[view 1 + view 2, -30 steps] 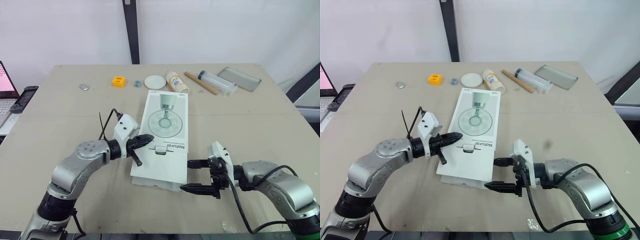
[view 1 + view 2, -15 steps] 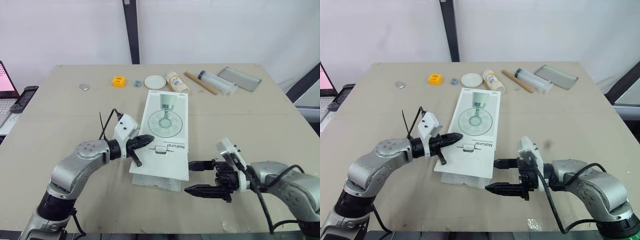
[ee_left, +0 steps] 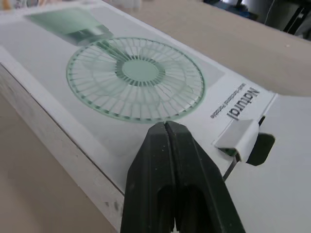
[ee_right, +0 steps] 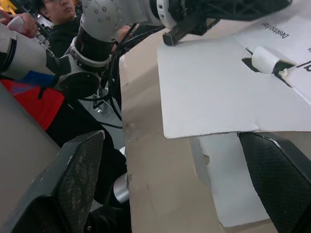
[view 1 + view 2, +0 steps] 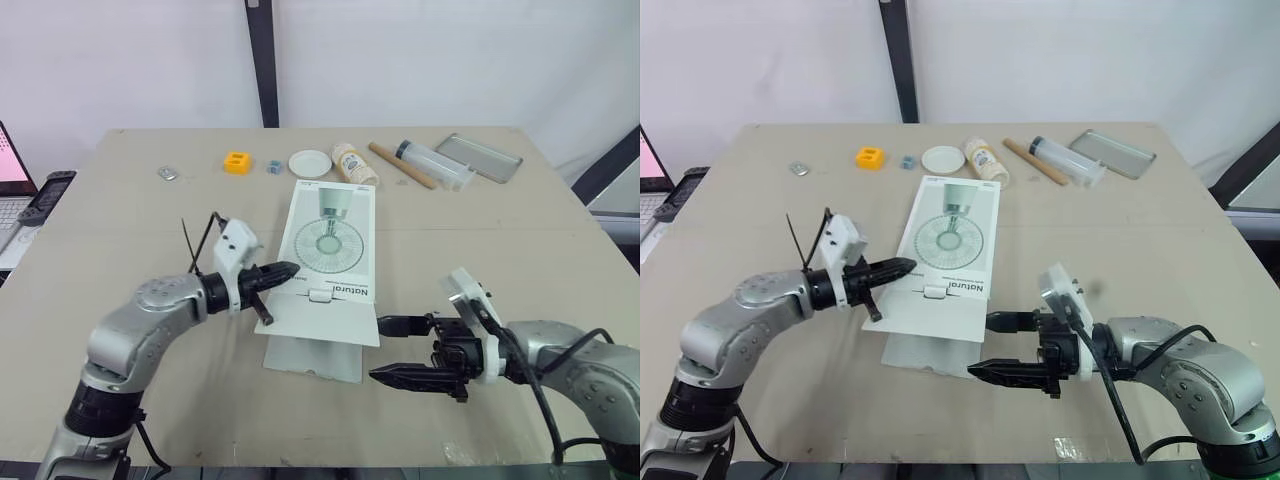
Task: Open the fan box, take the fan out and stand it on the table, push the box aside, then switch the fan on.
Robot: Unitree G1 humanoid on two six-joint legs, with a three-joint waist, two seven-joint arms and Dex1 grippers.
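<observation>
Beige table [image 5: 500,250], white wall [image 5: 450,60] behind – fan box [image 5: 335,240], left claw [image 5: 290,268] closed, right claw [image 5: 377,349] spread, empty

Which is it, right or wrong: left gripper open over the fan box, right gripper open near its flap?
Wrong: the left wrist view shows the left gripper shut over the fan box. The right gripper is open near its flap.

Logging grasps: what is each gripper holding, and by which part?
Nothing: left gripper shut empty at the fan box; right gripper open beside its flap.
</observation>
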